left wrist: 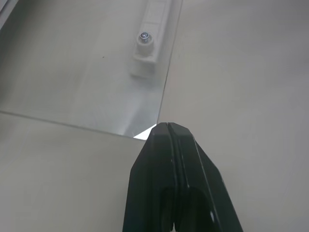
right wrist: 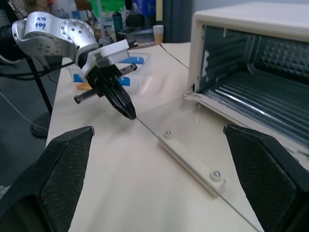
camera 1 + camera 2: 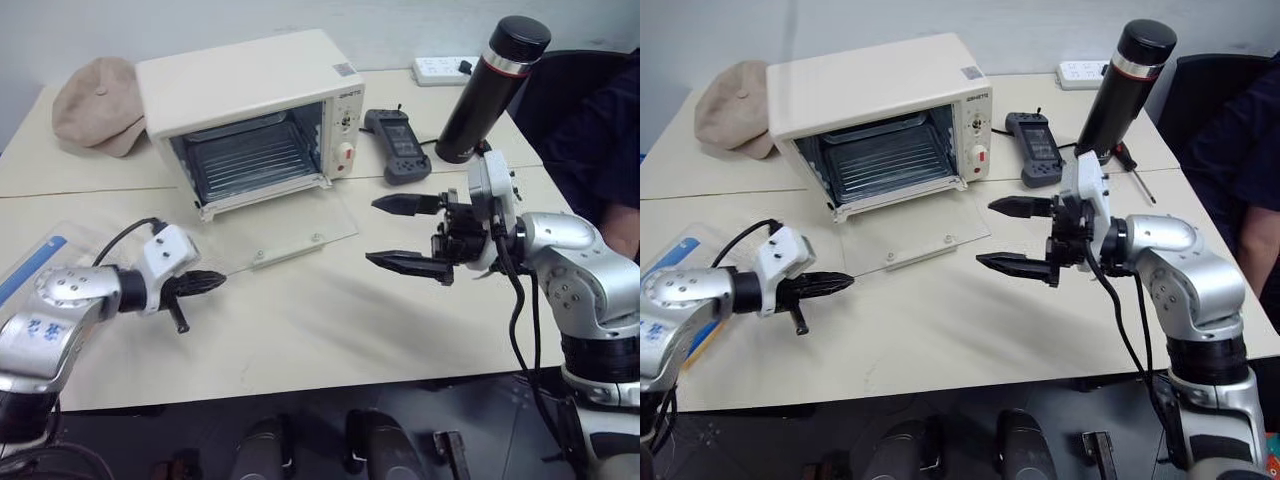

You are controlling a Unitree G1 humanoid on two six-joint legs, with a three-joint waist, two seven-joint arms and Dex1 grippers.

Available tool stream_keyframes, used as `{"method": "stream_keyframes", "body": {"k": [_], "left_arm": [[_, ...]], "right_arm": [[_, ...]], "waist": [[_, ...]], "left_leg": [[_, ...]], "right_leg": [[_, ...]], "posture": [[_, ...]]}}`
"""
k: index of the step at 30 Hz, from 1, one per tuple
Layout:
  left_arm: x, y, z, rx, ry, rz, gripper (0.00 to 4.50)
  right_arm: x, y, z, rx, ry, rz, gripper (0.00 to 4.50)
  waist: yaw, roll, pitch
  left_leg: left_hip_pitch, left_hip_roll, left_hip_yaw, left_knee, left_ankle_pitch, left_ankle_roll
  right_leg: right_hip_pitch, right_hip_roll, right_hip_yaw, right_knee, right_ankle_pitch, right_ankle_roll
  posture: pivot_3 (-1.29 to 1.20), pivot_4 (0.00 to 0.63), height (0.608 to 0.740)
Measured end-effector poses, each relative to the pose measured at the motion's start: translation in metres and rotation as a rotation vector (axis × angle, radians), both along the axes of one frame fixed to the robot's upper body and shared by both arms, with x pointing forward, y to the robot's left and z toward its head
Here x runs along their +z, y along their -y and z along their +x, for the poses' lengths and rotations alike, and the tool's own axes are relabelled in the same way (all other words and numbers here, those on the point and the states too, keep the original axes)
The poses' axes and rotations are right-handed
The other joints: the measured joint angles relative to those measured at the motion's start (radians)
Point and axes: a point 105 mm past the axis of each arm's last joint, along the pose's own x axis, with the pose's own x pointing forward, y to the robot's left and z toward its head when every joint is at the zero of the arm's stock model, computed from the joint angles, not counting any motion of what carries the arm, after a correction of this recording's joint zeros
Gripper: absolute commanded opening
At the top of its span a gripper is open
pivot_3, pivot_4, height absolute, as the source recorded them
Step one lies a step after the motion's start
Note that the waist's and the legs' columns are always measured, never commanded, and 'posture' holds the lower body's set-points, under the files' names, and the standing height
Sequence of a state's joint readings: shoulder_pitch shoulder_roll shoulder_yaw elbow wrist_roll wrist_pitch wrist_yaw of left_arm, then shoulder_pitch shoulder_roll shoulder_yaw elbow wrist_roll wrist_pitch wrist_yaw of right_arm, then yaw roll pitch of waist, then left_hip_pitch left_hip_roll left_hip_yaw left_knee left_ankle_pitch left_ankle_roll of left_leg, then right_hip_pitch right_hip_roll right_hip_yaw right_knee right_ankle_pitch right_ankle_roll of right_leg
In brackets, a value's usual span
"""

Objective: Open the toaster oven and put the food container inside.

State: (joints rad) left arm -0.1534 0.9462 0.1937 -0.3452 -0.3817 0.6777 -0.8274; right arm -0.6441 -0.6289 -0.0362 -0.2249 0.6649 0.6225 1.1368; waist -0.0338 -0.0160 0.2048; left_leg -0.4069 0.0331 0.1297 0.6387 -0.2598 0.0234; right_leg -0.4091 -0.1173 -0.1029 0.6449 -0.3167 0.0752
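Toaster oven [image 3: 250,110] open, glass door [image 3: 285,232] flat on table [image 3: 330,320] between both grippers. Left gripper [image 3: 205,282] pinched closed, empty, tip at door's near corner. Right gripper [image 3: 405,235] spread wide, empty, pointing at door edge. Beyond right gripper: black flask [image 3: 490,85], handheld device [image 3: 398,145], power strip [image 3: 445,68]. Cap [image 3: 98,102] beyond left gripper. Food container [image 2: 128,72] behind left arm, mostly hidden.

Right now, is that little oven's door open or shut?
Open: the toaster oven has its glass door lying flat on the table, baring the wire rack.
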Motion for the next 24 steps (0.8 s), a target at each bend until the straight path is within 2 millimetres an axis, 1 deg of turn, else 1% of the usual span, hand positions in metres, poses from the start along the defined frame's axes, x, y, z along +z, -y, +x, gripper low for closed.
{"method": "stream_keyframes", "body": {"k": [2,3,5,6,8,9,10,12,13,14,15,17,18,20,22,24], "left_arm": [[0.004,-0.016,-0.016,0.087,0.009,-0.017,0.01],[0.008,-0.021,-0.025,0.12,0.019,-0.05,0.01],[0.019,-0.025,-0.043,0.162,0.042,-0.136,0.01],[0.025,-0.025,-0.049,0.17,0.053,-0.165,0.18],[0.034,-0.031,-0.067,0.223,0.069,-0.222,0.57],[0.035,-0.038,-0.077,0.278,0.074,-0.24,0.91],[0.033,-0.051,-0.089,0.37,0.072,-0.264,1.17],[0.027,-0.085,-0.115,0.604,0.087,-0.358,1.85],[0.026,-0.1,-0.125,0.689,0.101,-0.399,2.16],[0.027,-0.11,-0.134,0.758,0.123,-0.429,2.47],[0.029,-0.117,-0.141,0.803,0.144,-0.447,2.8],[0.034,-0.133,-0.15,0.919,0.192,-0.461,3.43],[0.034,-0.144,-0.154,1.003,0.208,-0.472,3.73],[0.032,-0.161,-0.157,1.131,0.21,-0.504,4.39],[0.03,-0.173,-0.157,1.224,0.206,-0.546,4.46],[0.033,-0.185,-0.148,1.305,0.211,-0.671,4.46]], "right_arm": [[0.001,-0.008,0.001,0.053,0.001,0.001,4.5],[0.002,-0.011,0.002,0.071,0.002,0.003,4.5],[0.004,-0.016,0.005,0.106,0.001,0.007,4.5],[0.005,-0.018,0.005,0.119,0.002,0.005,4.5],[0.006,-0.023,0.006,0.158,0.002,0.003,4.5],[0.006,-0.026,0.006,0.184,-0.001,-0.001,4.5],[0.006,-0.029,0.007,0.214,-0.008,-0.004,4.5],[0.004,-0.03,0.009,0.258,-0.033,-0.02,4.5],[0.002,-0.03,0.01,0.271,-0.046,-0.028,4.5],[0.002,-0.031,0.011,0.284,-0.055,-0.034,4.5],[0.002,-0.031,0.011,0.292,-0.061,-0.035,4.5],[0.005,-0.036,0.011,0.32,-0.052,-0.038,4.5],[0.008,-0.039,0.01,0.338,-0.043,-0.042,4.5],[0.009,-0.04,0.01,0.347,-0.024,-0.049,4.5],[0.007,-0.041,0.011,0.347,-0.012,-0.053,4.5],[0.004,-0.044,0.013,0.345,-0.012,-0.065,4.5]], "waist": [[-0.003,0.0,0.0],[-0.002,0.0,0.0],[0.002,-0.001,0.0],[0.005,-0.001,0.0],[0.008,-0.001,0.0],[0.005,-0.001,0.0],[0.003,-0.001,0.0],[-0.002,-0.002,0.0],[-0.001,-0.002,-0.001],[0.001,-0.003,-0.001],[0.005,-0.003,-0.001],[0.01,-0.003,-0.001],[0.011,-0.003,-0.002],[0.011,-0.005,-0.003],[0.008,-0.007,-0.004],[0.009,-0.008,-0.004]], "left_leg": [[0.0,0.0,0.0,0.0,0.0,0.0],[0.0,0.0,0.0,0.0,0.0,0.0],[0.0,0.0,-0.001,0.002,-0.001,0.0],[0.0,0.0,-0.001,0.004,-0.002,0.0],[-0.001,0.001,-0.004,0.008,-0.004,0.0],[0.0,0.001,-0.004,0.008,-0.005,0.0],[0.001,0.0,-0.004,0.009,-0.005,0.0],[0.001,0.001,-0.004,0.009,-0.006,0.0],[0.001,0.002,-0.005,0.009,-0.006,0.0],[0.001,0.002,-0.006,0.009,-0.007,-0.001],[0.001,0.002,-0.007,0.009,-0.007,-0.001],[0.001,0.002,-0.008,0.009,-0.008,-0.002],[0.001,0.002,-0.009,0.01,-0.009,-0.002],[0.001,0.002,-0.009,0.009,-0.012,-0.003],[0.001,0.002,-0.009,0.009,-0.011,-0.004],[0.001,0.002,-0.01,0.009,-0.01,-0.007]], "right_leg": [[0.0,0.0,0.0,0.0,0.0,0.0],[0.0,0.0,0.0,0.0,0.0,0.0],[0.0,-0.001,0.0,-0.001,0.0,0.0],[0.001,-0.001,0.0,-0.002,0.0,0.0],[0.003,-0.001,-0.002,-0.001,0.0,0.0],[0.004,-0.001,-0.001,-0.002,0.0,0.0],[0.005,-0.002,-0.002,-0.002,0.0,0.0],[0.005,-0.001,-0.002,-0.002,-0.001,-0.001],[0.005,-0.001,-0.003,-0.002,-0.001,-0.002],[0.005,-0.001,-0.004,-0.002,-0.002,-0.003],[0.005,-0.001,-0.004,-0.001,-0.002,-0.003],[0.006,-0.001,-0.005,-0.001,-0.002,-0.003],[0.006,-0.002,-0.004,-0.001,-0.002,-0.003],[0.006,-0.002,-0.005,0.0,-0.002,-0.003],[0.006,-0.002,-0.005,0.0,-0.002,-0.003],[0.005,-0.002,-0.005,0.001,-0.002,-0.004]], "posture": [[0.0,0.15,0.74],[0.0,0.15,0.74],[0.0,0.15,0.74],[0.0,0.15,0.74],[0.0,0.15,0.74],[0.0,0.15,0.74],[0.0,0.15,0.74],[0.0,0.15,0.74],[0.0,0.15,0.74],[0.0,0.15,0.74],[0.0,0.15,0.74],[0.0,0.15,0.74],[0.0,0.15,0.74],[0.0,0.15,0.74],[0.0,0.15,0.74],[0.0,0.15,0.74]]}}
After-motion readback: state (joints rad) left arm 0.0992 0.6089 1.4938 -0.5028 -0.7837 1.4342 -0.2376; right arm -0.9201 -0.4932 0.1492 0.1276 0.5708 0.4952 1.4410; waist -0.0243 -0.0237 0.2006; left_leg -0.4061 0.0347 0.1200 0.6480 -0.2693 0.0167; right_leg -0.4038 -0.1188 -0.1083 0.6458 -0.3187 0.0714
